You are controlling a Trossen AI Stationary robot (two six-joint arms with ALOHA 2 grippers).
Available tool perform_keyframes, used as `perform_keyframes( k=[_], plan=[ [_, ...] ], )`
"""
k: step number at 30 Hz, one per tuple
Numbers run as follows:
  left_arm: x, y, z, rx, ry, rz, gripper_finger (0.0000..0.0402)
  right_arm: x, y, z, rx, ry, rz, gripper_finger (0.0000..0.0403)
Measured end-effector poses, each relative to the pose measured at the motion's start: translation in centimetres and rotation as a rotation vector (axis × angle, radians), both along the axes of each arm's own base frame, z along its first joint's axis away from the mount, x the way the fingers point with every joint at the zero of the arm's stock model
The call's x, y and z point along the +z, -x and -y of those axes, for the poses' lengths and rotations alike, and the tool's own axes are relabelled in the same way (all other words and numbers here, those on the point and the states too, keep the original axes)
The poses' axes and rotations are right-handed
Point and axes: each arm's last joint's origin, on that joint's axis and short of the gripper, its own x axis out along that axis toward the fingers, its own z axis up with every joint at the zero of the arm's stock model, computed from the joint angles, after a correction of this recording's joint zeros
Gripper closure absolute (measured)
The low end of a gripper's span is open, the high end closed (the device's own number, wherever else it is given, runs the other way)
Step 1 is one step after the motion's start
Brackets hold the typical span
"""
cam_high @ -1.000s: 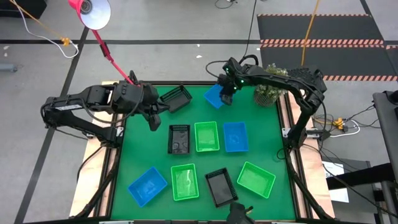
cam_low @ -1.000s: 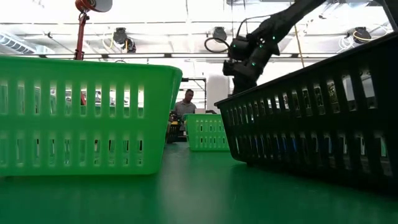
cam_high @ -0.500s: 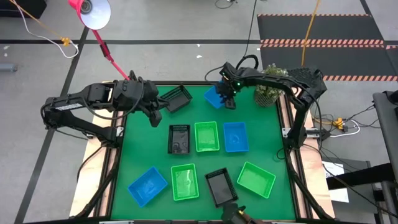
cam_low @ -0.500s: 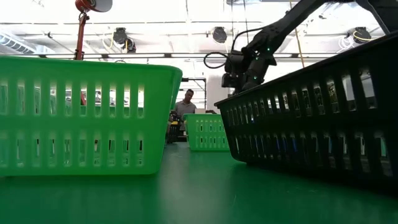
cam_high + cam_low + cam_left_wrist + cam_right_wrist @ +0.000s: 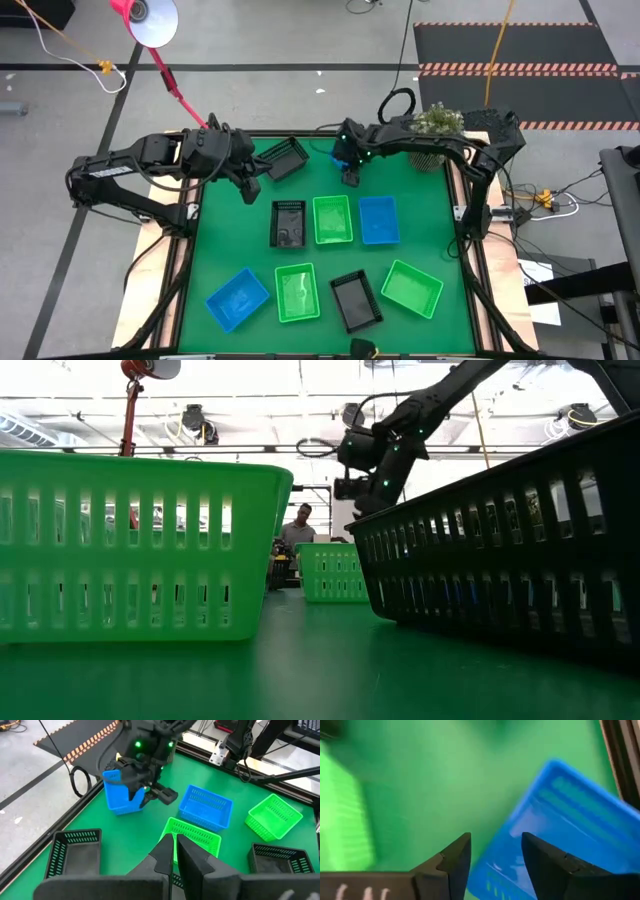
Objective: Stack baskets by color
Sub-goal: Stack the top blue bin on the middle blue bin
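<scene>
A: Right tool (image 5: 350,172) status?
B: Fingers spread, nothing pinched. It hangs at the far edge of the green surface (image 5: 250,255), right beside the blue basket (image 5: 121,795), which stands flat on its base there.
A: Left tool (image 5: 174,851)?
B: Fingers pressed together, empty, near the black basket (image 5: 284,158) at the far left.
A: The rest?
B: Black, green (image 5: 332,219) and blue (image 5: 378,219) baskets in a middle row; four more singly along the near side.
</scene>
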Motion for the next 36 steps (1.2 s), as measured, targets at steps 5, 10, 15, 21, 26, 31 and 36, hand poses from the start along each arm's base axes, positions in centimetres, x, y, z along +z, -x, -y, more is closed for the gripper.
perform_keyframes(
  k=[5,10,15,21,26,31,36],
  plan=[
    [0.0,0.0,0.0,0.010,0.017,0.007,0.0376,-1.2,-0.6,-0.3,-0.092,0.051,-0.059,0.0226],
    [0.0,0.0,0.1,0.009,0.018,0.007,0.0376,-1.6,-0.6,-0.4,-0.111,0.047,-0.070,0.0280],
    [0.0,0.0,0.1,0.005,0.012,0.005,0.0376,-1.1,-0.3,-0.6,-0.111,0.046,-0.081,0.0384],
    [0.0,0.0,-0.4,0.033,0.021,0.008,0.0376,2.7,0.5,-2.3,-0.066,0.110,-0.047,0.0393],
    [0.1,0.0,-0.7,-0.005,-0.040,0.001,0.0375,7.4,1.3,-5.9,0.026,0.188,0.045,0.0397],
    [0.2,0.0,-1.2,0.039,-0.043,0.006,0.0343,10.9,1.7,-10.9,0.215,0.361,0.103,0.0399],
    [0.3,0.0,-1.5,0.011,-0.104,-0.004,0.0273,11.6,1.3,-15.0,0.301,0.501,0.095,0.0399]
  ],
)
